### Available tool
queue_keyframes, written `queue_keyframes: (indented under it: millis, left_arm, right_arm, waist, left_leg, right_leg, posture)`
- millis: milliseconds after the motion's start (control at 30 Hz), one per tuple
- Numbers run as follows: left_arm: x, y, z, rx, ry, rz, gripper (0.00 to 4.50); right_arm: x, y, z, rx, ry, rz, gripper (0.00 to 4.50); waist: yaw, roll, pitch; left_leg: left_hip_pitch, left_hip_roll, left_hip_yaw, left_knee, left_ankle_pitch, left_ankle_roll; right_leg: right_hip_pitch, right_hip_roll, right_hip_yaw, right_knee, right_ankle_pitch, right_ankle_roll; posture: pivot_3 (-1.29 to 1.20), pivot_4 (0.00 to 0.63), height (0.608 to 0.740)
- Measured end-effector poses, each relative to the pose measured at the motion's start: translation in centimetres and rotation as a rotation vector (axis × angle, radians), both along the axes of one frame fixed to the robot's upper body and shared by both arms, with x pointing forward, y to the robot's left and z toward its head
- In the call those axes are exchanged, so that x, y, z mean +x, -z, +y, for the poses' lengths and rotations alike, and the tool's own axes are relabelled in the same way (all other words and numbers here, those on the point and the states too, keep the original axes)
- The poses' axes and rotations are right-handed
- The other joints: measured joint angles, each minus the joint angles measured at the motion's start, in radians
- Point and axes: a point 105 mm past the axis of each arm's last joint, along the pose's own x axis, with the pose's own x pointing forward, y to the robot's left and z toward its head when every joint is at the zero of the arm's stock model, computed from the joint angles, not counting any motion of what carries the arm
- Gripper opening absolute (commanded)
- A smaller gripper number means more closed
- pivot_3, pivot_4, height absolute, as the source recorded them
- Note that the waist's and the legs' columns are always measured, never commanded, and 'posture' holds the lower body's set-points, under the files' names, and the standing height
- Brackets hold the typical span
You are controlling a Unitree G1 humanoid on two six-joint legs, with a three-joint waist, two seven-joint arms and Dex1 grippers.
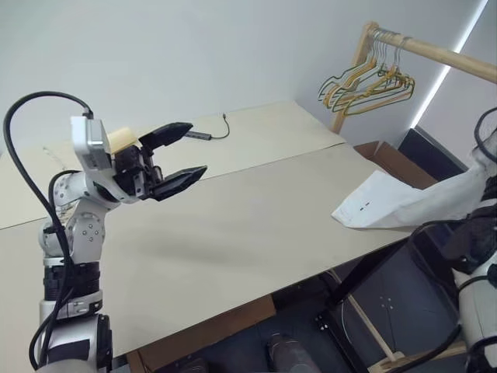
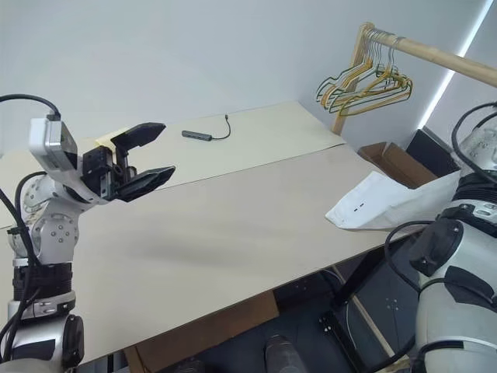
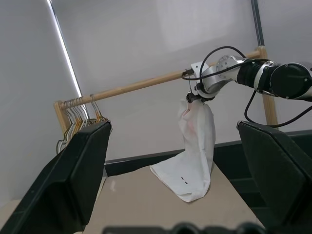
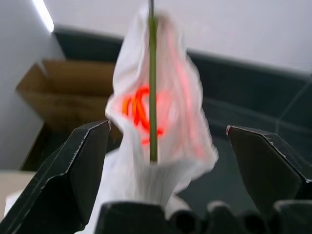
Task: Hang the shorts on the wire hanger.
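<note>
- Off the right end of the tabletop [image 1: 233, 225], a cardboard box [image 1: 392, 159] sits; its contents are hidden.
- Shorts [image 3: 195, 146] hang on the wire hanger [image 4: 152, 83], hem touching the tabletop.
- My right hand [image 4: 168, 141] gapes wide before them; my left hand [image 1: 180, 155] is wide, empty.

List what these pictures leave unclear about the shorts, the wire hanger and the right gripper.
- The wire hanger: the right wrist view shows one green wire; the shorts cover the rest, so its shape and hook are hidden.
- The shorts' top end: the left eye view's edge cuts off the cloth.
- The right gripper: too small in the left wrist view to tell whether it touches the cloth.
</note>
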Motion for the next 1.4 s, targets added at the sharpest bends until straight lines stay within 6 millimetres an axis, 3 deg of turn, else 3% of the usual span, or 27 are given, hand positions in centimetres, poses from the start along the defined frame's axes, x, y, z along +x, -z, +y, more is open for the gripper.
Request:
queue_keyframes:
  millis: [267,400,500,600,633,900,1167,1400]
  left_arm:
    - [0.0,0.2,0.3,0.001,-0.013,0.007,4.5]
    - [0.0,0.3,0.4,0.0,-0.019,0.009,4.5]
    - [-0.4,0.7,1.0,0.012,-0.042,0.016,4.5]
    - [-0.5,1.1,2.1,0.029,-0.098,0.031,4.5]
    - [-0.5,1.3,2.9,0.047,-0.138,0.044,4.5]
    - [-1.8,4.1,5.9,0.128,-0.336,0.16,4.5]
    - [-4.7,6.7,7.7,0.155,-0.484,0.255,4.5]
    - [-5.6,8.2,8.0,0.171,-0.584,0.302,4.5]
  right_arm:
    - [-0.3,-3.3,1.8,-0.33,0.063,0.052,4.46]
    - [0.0,-4.6,3.9,-0.513,0.056,0.064,4.46]
    - [1.1,-5.6,7.5,-0.69,-0.048,0.029,4.46]
    - [3.8,-4.2,12.6,-0.727,-0.347,-0.012,4.46]
    - [5.0,-3.1,15.4,-0.708,-0.511,-0.028,4.46]
    - [7.1,-0.2,24.4,-0.815,-1.057,0.049,4.46]
    - [5.5,6.4,31.4,-0.841,-1.6,0.166,4.46]
    - [2.3,8.8,36.3,-0.936,-1.951,0.177,4.46]
  waist:
    - [0.005,0.0,0.0]
    - [0.006,0.0,0.0]
    - [0.004,0.0,0.0]
    - [0.006,0.0,0.0]
    - [0.008,0.0,0.0]
    - [0.085,0.0,0.0]
    - [0.192,-0.002,0.0]
    - [0.279,-0.003,-0.001]
  left_leg:
    - [0.0,0.0,0.0,0.0,0.0,0.0]
    - [0.0,0.0,0.0,0.0,0.0,0.0]
    - [0.0,0.001,0.001,0.0,0.0,0.0]
    - [0.003,0.002,0.001,0.0,0.0,0.0]
    - [0.004,0.002,0.0,0.0,0.0,0.0]
    - [0.002,0.002,0.001,-0.001,-0.001,0.001]
    - [-0.003,0.003,0.009,-0.002,-0.001,0.001]
    - [-0.008,0.004,0.01,-0.001,0.0,-0.002]
  right_leg:
    - [0.0,0.0,0.0,0.0,0.0,0.0]
    - [-0.001,0.0,0.0,0.001,0.0,0.0]
    - [0.0,0.001,0.001,0.001,0.0,0.0]
    - [0.0,0.002,0.002,0.003,0.0,0.0]
    - [0.0,0.002,0.001,0.004,0.0,0.0]
    - [-0.002,0.001,0.0,0.001,0.0,0.0]
    - [-0.007,0.0,-0.005,0.002,0.002,-0.008]
    - [-0.013,0.0,-0.011,0.004,0.001,-0.012]
  posture:
    - [-0.07,0.0,0.74]
    - [-0.05,0.0,0.74]
    - [-0.03,0.0,0.74]
    - [0.0,0.0,0.74]
    - [0.01,0.0,0.74]
    - [0.13,0.0,0.74]
    - [0.23,0.0,0.74]
    - [0.29,0.0,0.74]
